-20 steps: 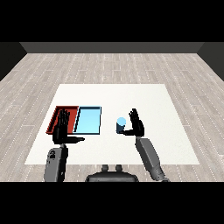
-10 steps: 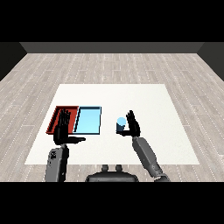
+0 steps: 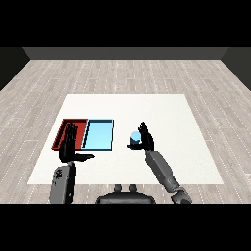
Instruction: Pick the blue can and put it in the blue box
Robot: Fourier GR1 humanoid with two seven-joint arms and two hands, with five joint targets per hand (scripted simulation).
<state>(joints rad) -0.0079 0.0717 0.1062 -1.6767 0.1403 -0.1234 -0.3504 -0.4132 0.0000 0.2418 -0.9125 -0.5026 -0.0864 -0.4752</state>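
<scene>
The right forearm rises from the lower right corner and slants up toward the middle, its wrist bent so the right robot hand [image 3: 145,139] stands upright with straight fingers spread. The left forearm stands nearly vertical at the lower left; the left robot hand [image 3: 70,146] is raised, fingers straight and pointing up, thumb stuck out sideways.

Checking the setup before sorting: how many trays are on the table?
2. The red tray lies at the table's left, partly behind the left hand; the light blue tray lies right beside it, left of the blue can.
</scene>
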